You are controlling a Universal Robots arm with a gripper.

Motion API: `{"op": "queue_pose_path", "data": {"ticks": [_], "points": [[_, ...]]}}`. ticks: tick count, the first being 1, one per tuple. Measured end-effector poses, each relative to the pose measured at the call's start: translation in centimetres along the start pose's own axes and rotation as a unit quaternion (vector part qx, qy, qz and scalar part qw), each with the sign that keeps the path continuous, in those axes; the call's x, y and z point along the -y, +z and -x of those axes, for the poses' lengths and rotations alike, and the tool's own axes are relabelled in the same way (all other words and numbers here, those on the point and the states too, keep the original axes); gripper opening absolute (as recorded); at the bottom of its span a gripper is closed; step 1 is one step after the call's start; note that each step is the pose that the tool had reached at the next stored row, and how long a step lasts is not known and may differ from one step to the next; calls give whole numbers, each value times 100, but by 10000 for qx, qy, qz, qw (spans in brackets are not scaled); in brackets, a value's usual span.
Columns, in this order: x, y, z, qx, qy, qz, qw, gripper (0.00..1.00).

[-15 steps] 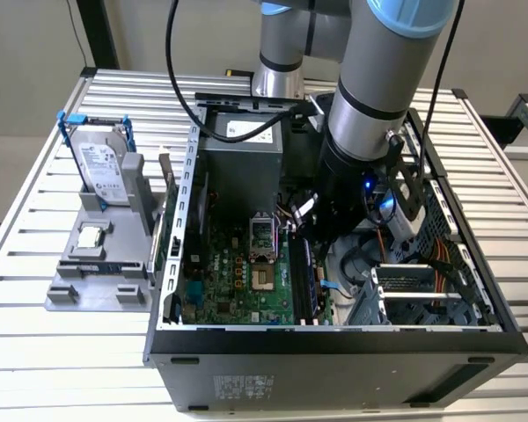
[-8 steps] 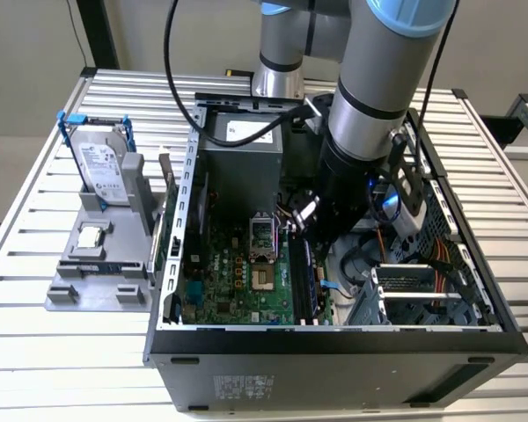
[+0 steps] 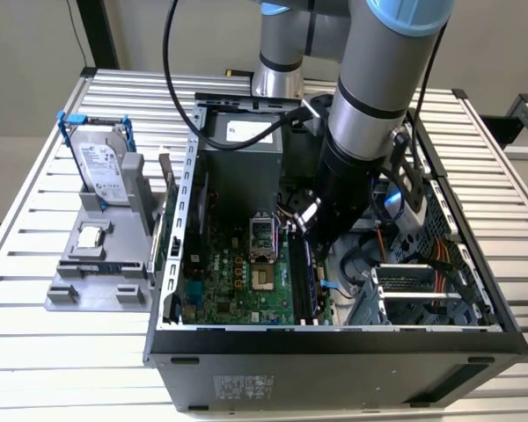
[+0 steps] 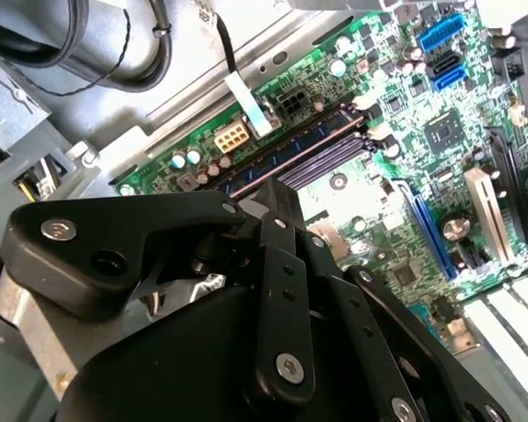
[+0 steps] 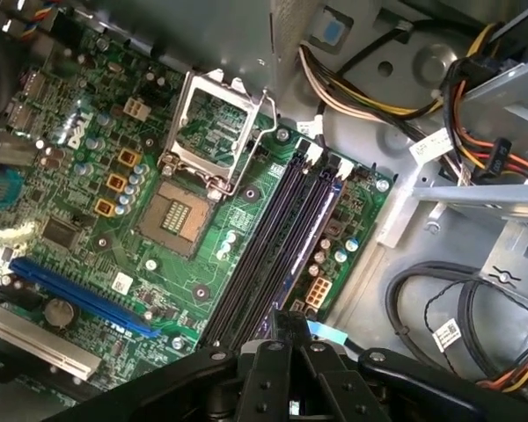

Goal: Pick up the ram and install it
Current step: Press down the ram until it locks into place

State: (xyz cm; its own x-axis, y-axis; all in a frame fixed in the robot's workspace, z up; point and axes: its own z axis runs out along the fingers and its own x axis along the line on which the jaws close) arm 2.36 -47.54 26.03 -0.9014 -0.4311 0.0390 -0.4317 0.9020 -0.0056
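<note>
Hand (image 5: 290, 330) pinched on ram (image 5: 286, 323), poised over motherboard's (image 5: 185, 220) memory slots (image 5: 273, 237)

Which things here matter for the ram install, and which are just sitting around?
Job in hand: gripper, at the memory slots; motherboard; open computer case.

Lying about, at the exterior view's left: hard drive in its blue bracket; processor chip; grey fixture holding both.
</note>
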Motion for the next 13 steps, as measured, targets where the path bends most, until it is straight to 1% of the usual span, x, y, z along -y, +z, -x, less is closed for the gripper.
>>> {"op": "queue_pose_path", "data": {"ticks": [7,13], "points": [[0,0,0,-1,-204,-13,9998,0],[0,0,0,-2,-398,-22,9992,0]]}}
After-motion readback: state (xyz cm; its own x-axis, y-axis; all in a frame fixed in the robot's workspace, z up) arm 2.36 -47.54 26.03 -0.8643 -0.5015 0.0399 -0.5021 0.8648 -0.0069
